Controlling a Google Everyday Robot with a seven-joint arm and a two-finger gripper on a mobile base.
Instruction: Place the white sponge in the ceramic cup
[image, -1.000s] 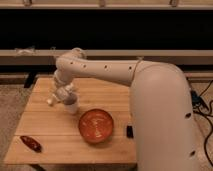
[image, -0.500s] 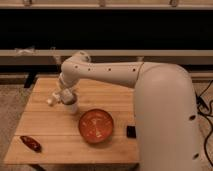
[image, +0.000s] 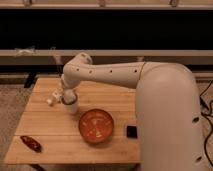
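In the camera view, the arm (image: 107, 75) reaches in from the right. Its hand (image: 64, 99) hangs low over the back-left part of the table (image: 55, 132), just behind and to the left of the orange bowl (image: 96, 125). Over the last second the elbow has slid a little to the right, and the hand has crept forward and down towards the bowl. It is a small shift, more an adjustment than a carry.

A small pale bit (image: 51, 100) pokes out at the hand's left side and has stayed where it was. This is probably the white sponge, which would mean it is lying loose rather than being carried. The hand is not clamped on it.

A white rounded shape (image: 71, 107) sits right under the wrist (perhaps the cup, perhaps part of the hand; it cannot be made out). If it is the cup, the sponge is close beside it but not yet inside.

The dark red-brown thing (image: 31, 143) lies untouched at the front-left corner, well apart.
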